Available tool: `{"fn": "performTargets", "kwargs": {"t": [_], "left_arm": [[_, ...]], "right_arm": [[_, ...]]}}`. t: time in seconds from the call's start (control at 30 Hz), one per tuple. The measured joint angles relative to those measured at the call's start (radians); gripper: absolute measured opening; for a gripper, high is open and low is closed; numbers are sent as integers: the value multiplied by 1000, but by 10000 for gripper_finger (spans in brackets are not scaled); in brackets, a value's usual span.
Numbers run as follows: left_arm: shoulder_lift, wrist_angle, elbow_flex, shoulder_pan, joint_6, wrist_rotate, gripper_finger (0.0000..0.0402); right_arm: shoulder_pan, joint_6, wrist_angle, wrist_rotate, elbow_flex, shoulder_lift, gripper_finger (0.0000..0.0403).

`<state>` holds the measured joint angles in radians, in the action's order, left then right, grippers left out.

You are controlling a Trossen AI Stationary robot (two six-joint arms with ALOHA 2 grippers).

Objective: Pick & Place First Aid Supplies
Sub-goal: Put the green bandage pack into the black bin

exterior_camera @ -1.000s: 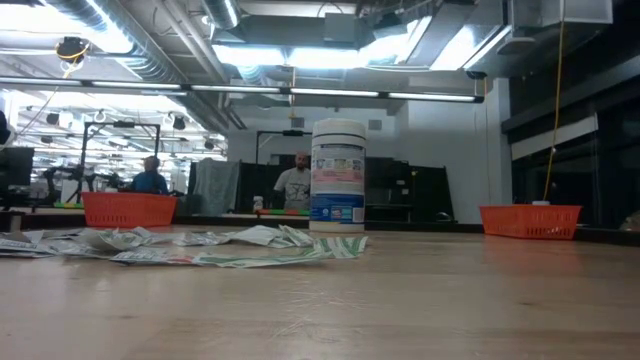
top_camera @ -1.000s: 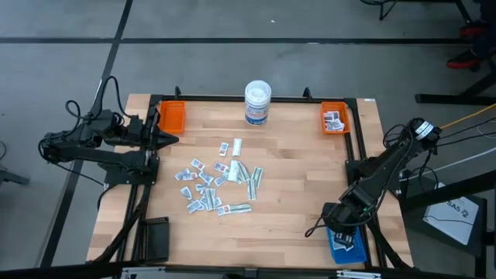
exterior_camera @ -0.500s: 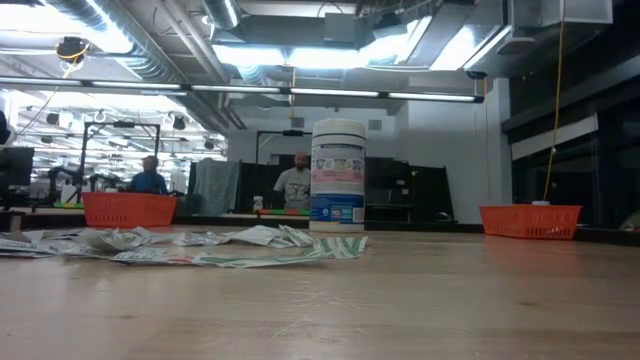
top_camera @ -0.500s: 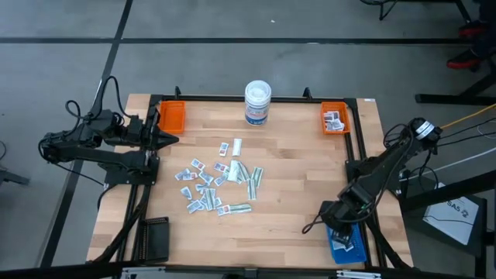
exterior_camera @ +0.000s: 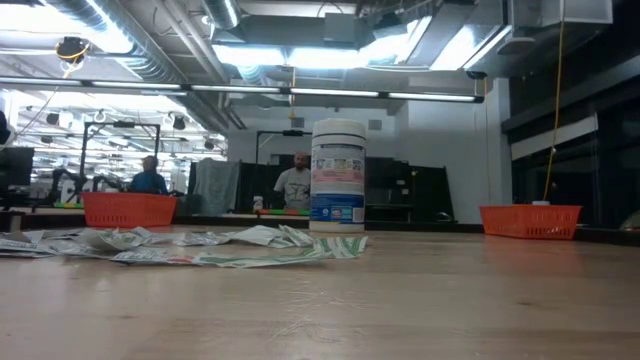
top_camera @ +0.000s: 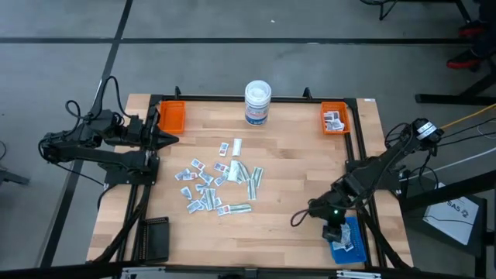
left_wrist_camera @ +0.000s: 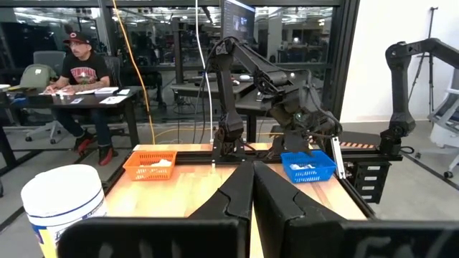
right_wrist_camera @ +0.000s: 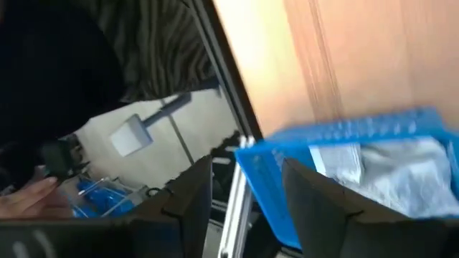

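**Right gripper empty, packets lying toward table centre**

You are hovering the right gripper (top_camera: 298, 219), fingers spread and empty, beside the blue mesh tray (top_camera: 348, 236). The small white-and-blue paper packets (top_camera: 203, 186) are lying mid-table, toward the left arm. The left gripper (top_camera: 172, 139), pressed together, is sitting nearer them.

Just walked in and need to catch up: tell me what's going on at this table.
The right gripper hangs open near the blue plastic tray, which holds white paper packets. A scatter of small white and pale green first aid packets lies mid-table on the wooden table. The right-hand orange tray holds a few packets. The left gripper waits shut by the left orange tray.
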<state>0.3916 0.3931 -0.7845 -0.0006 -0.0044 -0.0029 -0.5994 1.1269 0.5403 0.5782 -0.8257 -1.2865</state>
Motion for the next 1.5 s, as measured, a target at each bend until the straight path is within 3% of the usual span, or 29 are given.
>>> {"fn": "performTargets", "kwargs": {"t": [0.33, 0.73, 0.9, 1.27, 1.5], "left_arm": [[0, 0, 0, 0, 0, 0, 4], [0, 0, 0, 0, 0, 0, 4], [0, 0, 0, 0, 0, 0, 4], [0, 0, 0, 0, 0, 0, 4], [0, 0, 0, 0, 0, 0, 4]], "right_arm": [[118, -263, -70, -19, 0, 0, 169], [253, -735, -154, -305, 0, -5, 169], [280, -854, -234, -385, 0, -46, 169], [301, -1099, -439, -418, 0, -148, 169], [320, -1185, -559, -518, -1, -217, 169]]}}
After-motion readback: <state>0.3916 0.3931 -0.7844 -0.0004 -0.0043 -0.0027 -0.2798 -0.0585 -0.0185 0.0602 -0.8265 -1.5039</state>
